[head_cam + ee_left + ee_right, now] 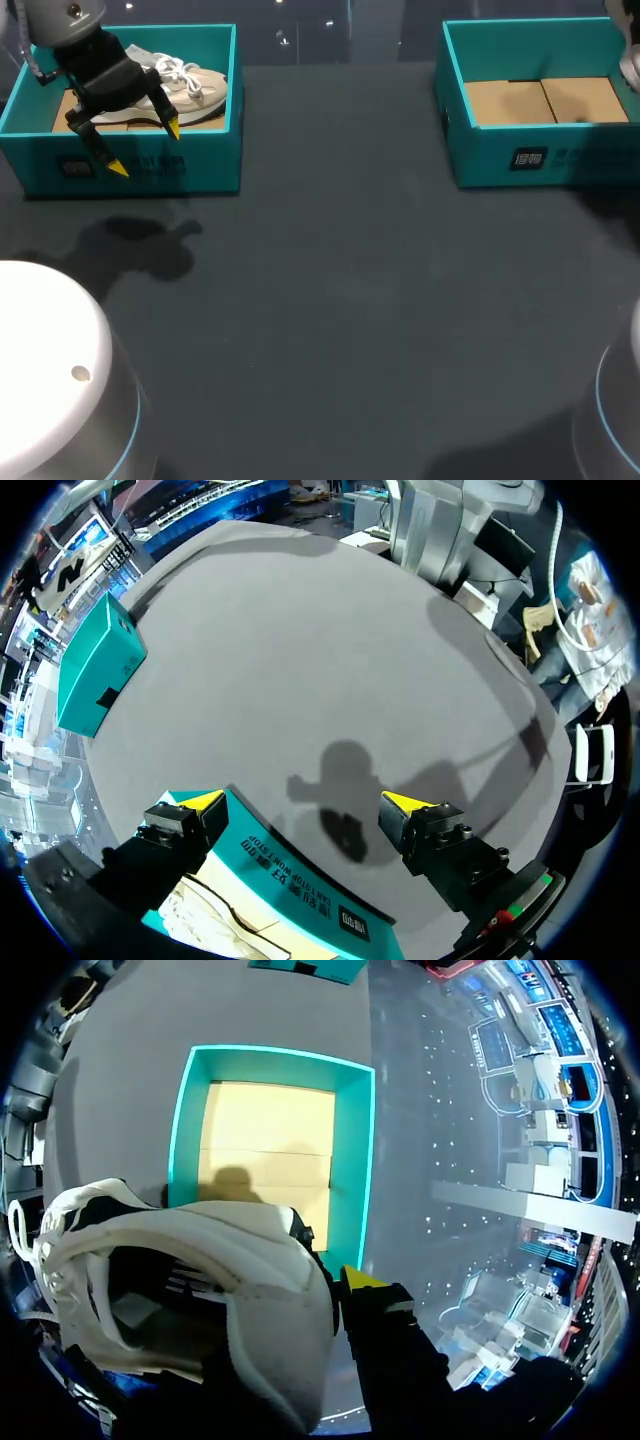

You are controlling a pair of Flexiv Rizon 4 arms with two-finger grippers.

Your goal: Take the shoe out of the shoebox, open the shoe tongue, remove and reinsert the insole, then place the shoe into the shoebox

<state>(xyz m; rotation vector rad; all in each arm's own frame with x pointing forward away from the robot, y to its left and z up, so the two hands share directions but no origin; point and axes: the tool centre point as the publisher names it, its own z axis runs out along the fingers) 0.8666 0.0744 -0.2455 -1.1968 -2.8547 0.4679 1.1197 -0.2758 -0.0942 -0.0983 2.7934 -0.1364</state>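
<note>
Head view: at ten o'clock the left gripper [145,148], fingers apart, hangs over the left shoebox [200,165], a laced shoe [195,90] inside. Left wrist view: its tips straddle that box's front wall. Right wrist view: the right gripper [335,1285] clamps the heel of a second shoe [200,1260] above the right shoebox [355,1160].

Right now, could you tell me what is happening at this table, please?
The left fingers hang open above the front wall of the left shoebox, where a cream shoe lies untouched. The right arm holds a second, white shoe up over the right shoebox, which is empty; only one of the right fingers shows, against the shoe. Whether the insole step is done, I cannot tell.
</note>
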